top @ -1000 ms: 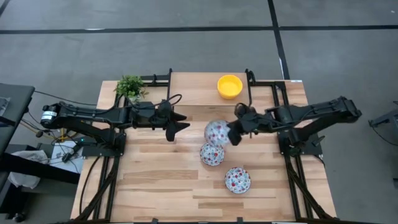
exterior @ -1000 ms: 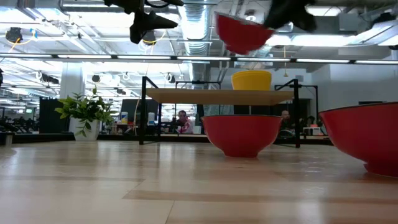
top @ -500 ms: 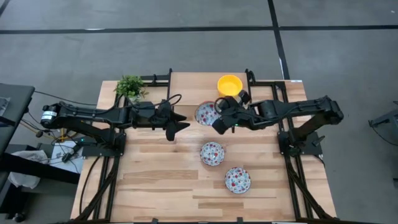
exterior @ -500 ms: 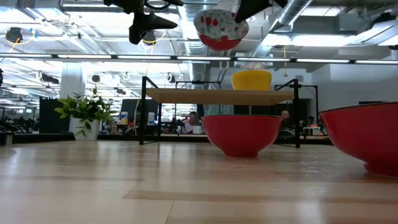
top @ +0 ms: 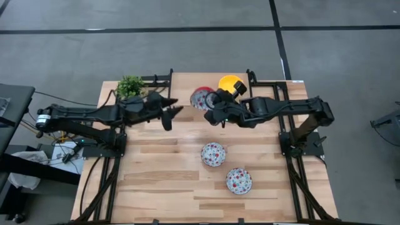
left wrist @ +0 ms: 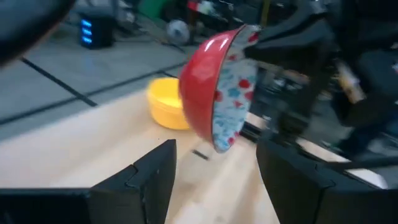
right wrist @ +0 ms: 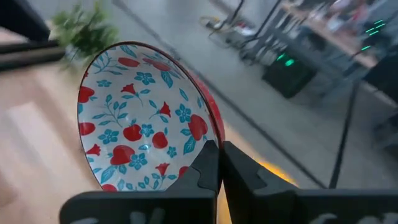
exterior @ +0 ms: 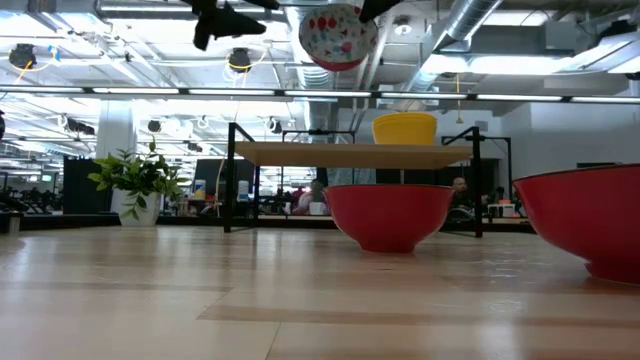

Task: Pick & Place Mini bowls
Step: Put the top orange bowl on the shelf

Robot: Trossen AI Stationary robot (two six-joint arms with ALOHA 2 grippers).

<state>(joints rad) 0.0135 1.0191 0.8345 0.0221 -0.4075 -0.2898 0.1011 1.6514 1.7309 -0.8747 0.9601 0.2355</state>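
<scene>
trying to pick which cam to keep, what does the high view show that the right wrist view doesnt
Only the high view: the whole table, both arms, the open left gripper, two floral bowls resting on the wood, and the yellow bowl near the far edge.

Only the right wrist view: the held bowl's inside close up, white with red and blue flowers, and its rim pinched between the shut jaws.

Both: the right gripper holding the floral bowl tipped on edge in the air, and the potted plant.

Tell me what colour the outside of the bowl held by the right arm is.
Red; the held bowl shows its glossy red outside best in the left wrist view, with a floral inside.
</scene>
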